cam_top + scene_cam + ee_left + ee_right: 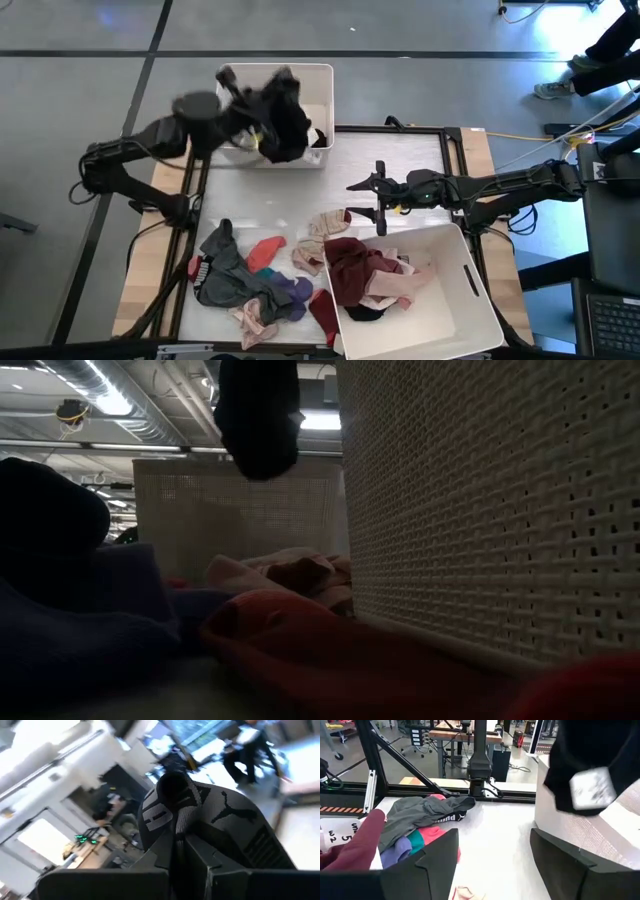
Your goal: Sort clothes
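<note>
The left claw (262, 128) is pinched tight on a black garment (285, 118) and holds it up over the far bin (322, 75), with the cloth hanging down across the bin's front edge. To do this step well, I think the claw should slide further over the middle of the bin before it lets go, so the dangling end falls inside and not over the rim.

The right claw (372, 200) waits with its fingers spread wide and nothing in them, high over the desk (400, 155) just past the near bin (470, 300). That bin already has maroon and pink clothes (370, 275) in it. A loose pile (245, 280) is left on the desk (grey, red, purple and pink things).

The black garment shows a leaping cat logo (231, 814) in the left wrist view, with big grey letters I cannot read.
</note>
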{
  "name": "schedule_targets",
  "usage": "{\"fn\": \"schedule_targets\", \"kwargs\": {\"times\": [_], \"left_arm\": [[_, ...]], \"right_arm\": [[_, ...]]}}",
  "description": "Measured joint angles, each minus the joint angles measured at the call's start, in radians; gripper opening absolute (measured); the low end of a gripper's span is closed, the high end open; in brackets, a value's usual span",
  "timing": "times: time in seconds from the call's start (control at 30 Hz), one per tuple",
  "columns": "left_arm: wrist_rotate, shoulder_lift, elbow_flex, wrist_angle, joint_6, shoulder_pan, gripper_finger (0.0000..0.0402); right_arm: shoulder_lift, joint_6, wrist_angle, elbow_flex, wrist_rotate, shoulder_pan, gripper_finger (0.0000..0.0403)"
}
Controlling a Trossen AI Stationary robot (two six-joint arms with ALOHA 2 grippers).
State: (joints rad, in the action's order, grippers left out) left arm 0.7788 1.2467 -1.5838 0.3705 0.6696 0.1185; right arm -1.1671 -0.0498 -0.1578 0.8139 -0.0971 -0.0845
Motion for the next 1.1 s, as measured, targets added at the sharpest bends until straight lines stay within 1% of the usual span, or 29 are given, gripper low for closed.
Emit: {"fn": "schedule_targets", "kwargs": {"times": [0.17, 0.3, 0.47, 0.67, 0.97, 1.03, 1.1], "left_arm": [[-0.105, -0.012, 0.0, -0.111, 0.019, 0.168, 0.0019], [-0.197, -0.007, 0.0, -0.127, -0.021, 0.289, 0.0019], [-0.216, -0.001, 0.047, -0.109, -0.102, 0.397, 0.0019], [-0.219, 0.003, 0.145, -0.083, -0.209, 0.468, 0.0019], [-0.22, 0.024, 0.32, -0.03, -0.381, 0.527, 0.0019], [-0.235, 0.027, 0.356, -0.019, -0.402, 0.536, 0.0023], [-0.27, 0.027, 0.387, -0.009, -0.427, 0.548, 0.0034]], "right_arm": [[0.0, 0.0, 0.003, 0.0, 0.0, 0.0, 0.0248], [0.0, 0.0, 0.003, 0.0, 0.0, 0.0, 0.0248], [0.0, 0.0, 0.004, 0.0, 0.0, 0.0, 0.0248], [0.0, -0.006, 0.004, 0.0, 0.0, 0.0, 0.0248], [0.0, -0.006, 0.003, 0.0, 0.0, 0.0, 0.0248], [0.0, -0.007, 0.003, 0.0, 0.0, 0.0, 0.0248], [0.0, -0.007, 0.003, 0.0, 0.0, 0.0, 0.0248]]}}
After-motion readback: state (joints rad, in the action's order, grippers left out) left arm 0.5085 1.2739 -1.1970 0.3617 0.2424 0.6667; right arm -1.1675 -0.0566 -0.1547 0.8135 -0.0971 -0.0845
